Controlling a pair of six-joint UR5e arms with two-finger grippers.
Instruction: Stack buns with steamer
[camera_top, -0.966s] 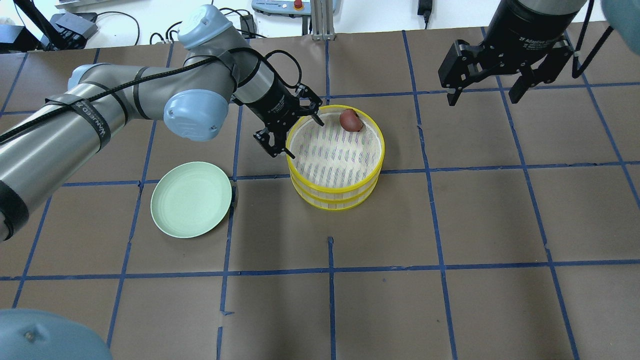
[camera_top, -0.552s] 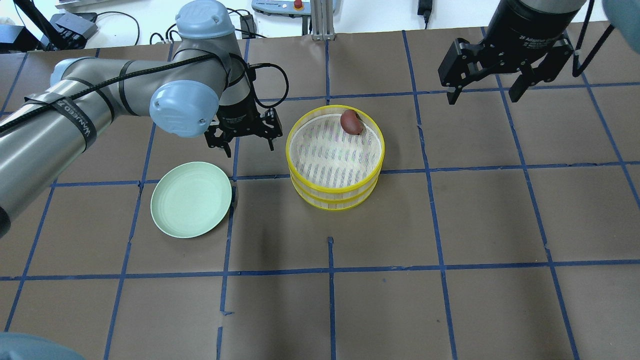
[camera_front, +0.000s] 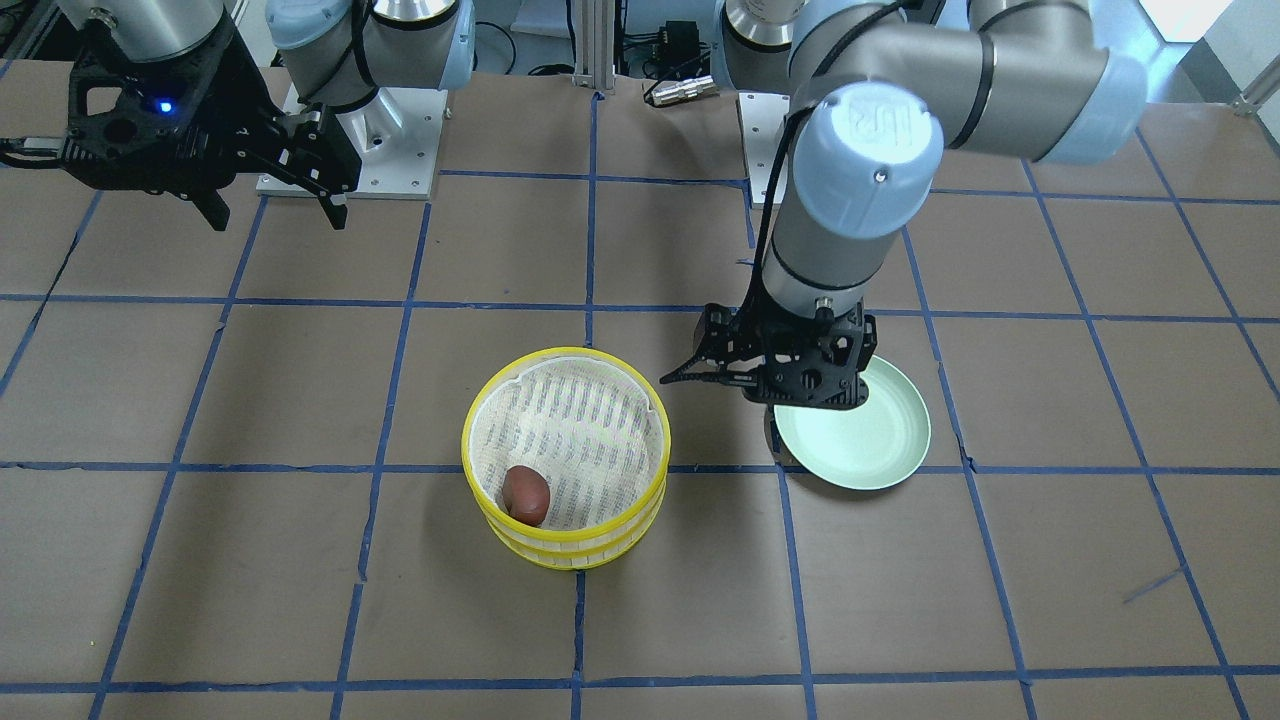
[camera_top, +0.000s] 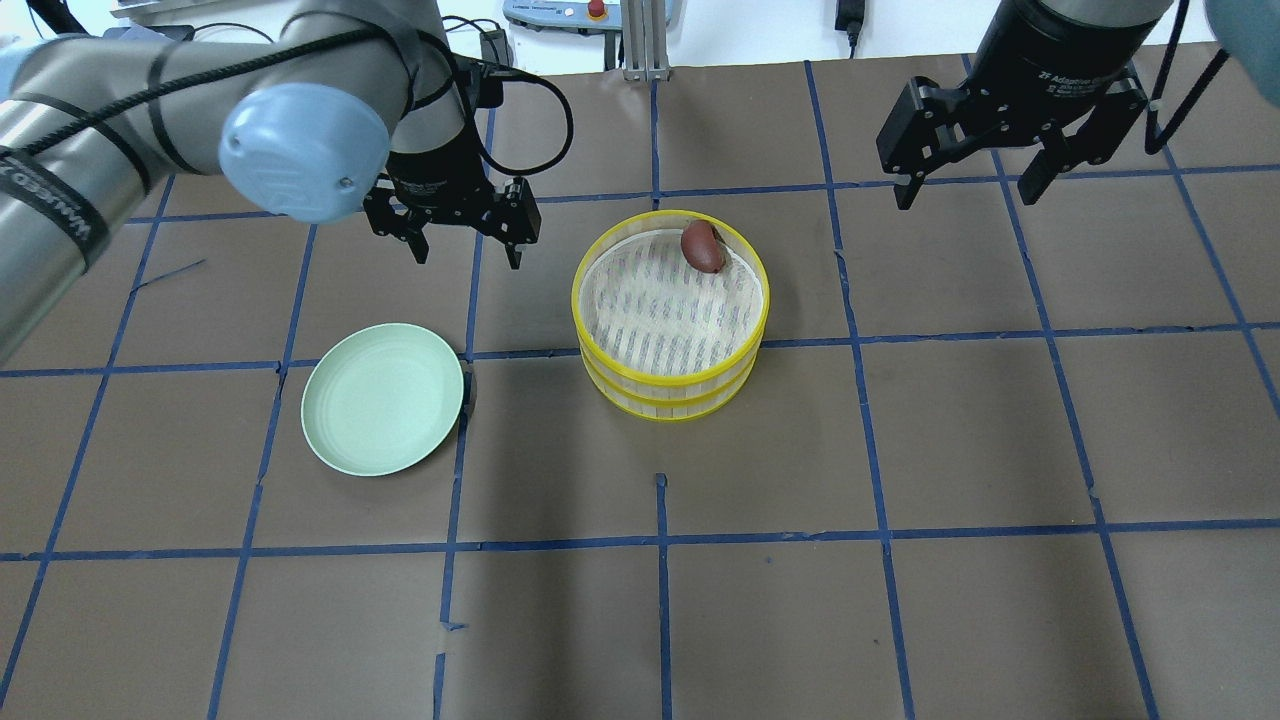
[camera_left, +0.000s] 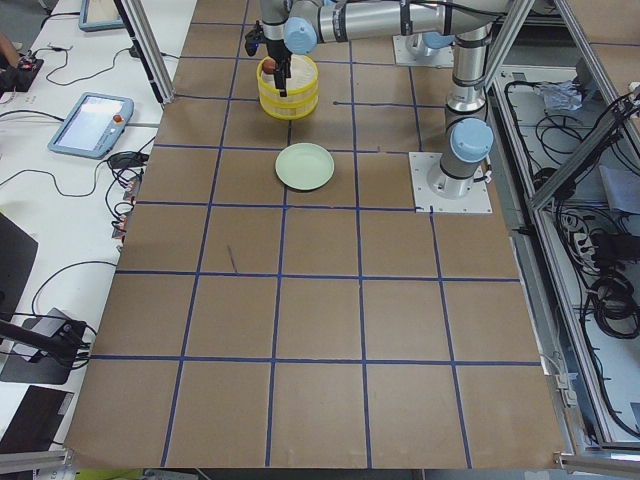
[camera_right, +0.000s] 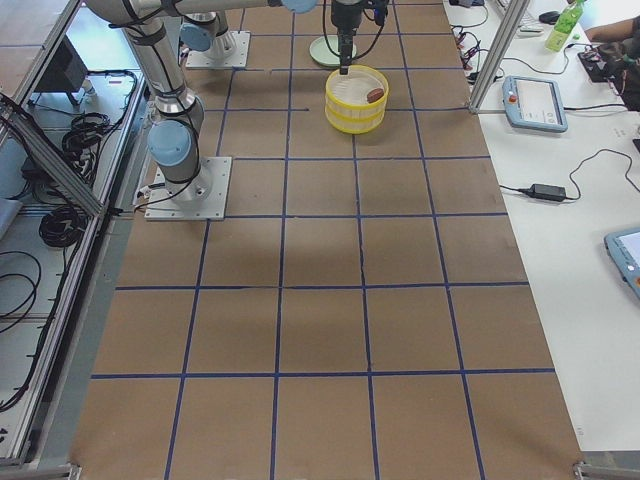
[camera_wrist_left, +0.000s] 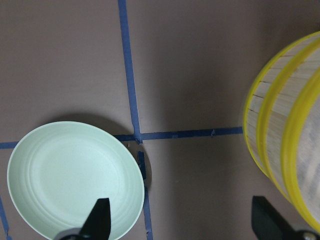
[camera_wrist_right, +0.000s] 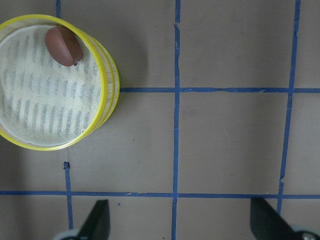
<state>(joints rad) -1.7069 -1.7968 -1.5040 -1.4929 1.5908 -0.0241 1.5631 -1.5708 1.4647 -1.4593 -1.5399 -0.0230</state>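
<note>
The reddish-brown bun (camera_top: 703, 246) lies inside the top tier of the yellow-rimmed steamer (camera_top: 668, 396), against its far right wall; it also shows in the front view (camera_front: 526, 495) and the right wrist view (camera_wrist_right: 63, 46). The white bun is not in view. My left gripper (camera_top: 467, 256) is open and empty, hovering left of the steamer and beyond the plate; the left wrist view (camera_wrist_left: 182, 225) shows its spread fingertips. My right gripper (camera_top: 967, 196) is open and empty, high at the far right.
An empty pale green plate (camera_top: 383, 398) sits on the table left of the steamer, near side. A metal post (camera_top: 640, 45), cables and a pendant lie past the table's far edge. Blue tape lines grid the brown table.
My left gripper has drawn away from the steamer's left rim, moving left and then toward the far side, still open. The bun, steamer, plate and right arm have not moved.
</note>
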